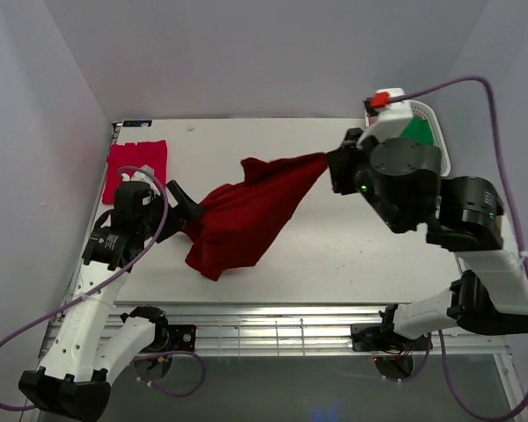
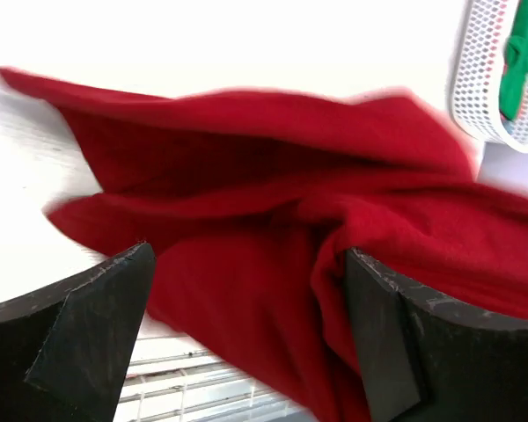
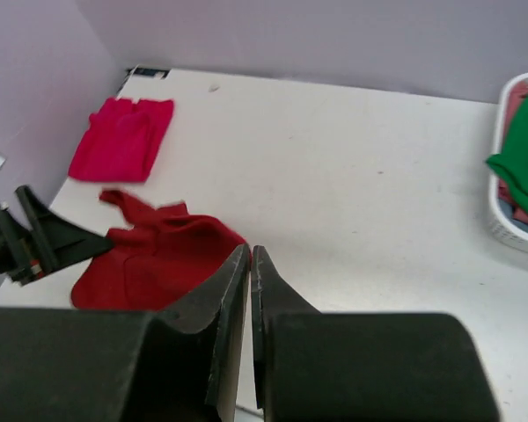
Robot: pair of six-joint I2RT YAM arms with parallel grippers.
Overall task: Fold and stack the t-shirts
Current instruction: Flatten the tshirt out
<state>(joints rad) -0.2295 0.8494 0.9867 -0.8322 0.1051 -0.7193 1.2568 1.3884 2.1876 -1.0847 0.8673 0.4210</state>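
Note:
A dark red t-shirt [image 1: 251,211] hangs stretched over the middle of the table. My right gripper [image 1: 328,167] is shut on its right corner and holds that end up; in the right wrist view the jaws [image 3: 250,251] meet, with the cloth [image 3: 158,255] trailing left. My left gripper [image 1: 187,211] is open at the shirt's left side, and its fingers [image 2: 88,325] straddle a bunched fold of the red cloth [image 2: 273,176]. A folded pinkish-red t-shirt [image 1: 136,167] lies flat at the far left. A green t-shirt [image 1: 418,132] sits in the basket.
A white slotted basket [image 1: 436,123] stands at the table's far right corner, behind my right arm, and holds the green shirt and other cloth. Purple-grey walls close in the left, back and right. A slatted metal rail runs along the table's near edge.

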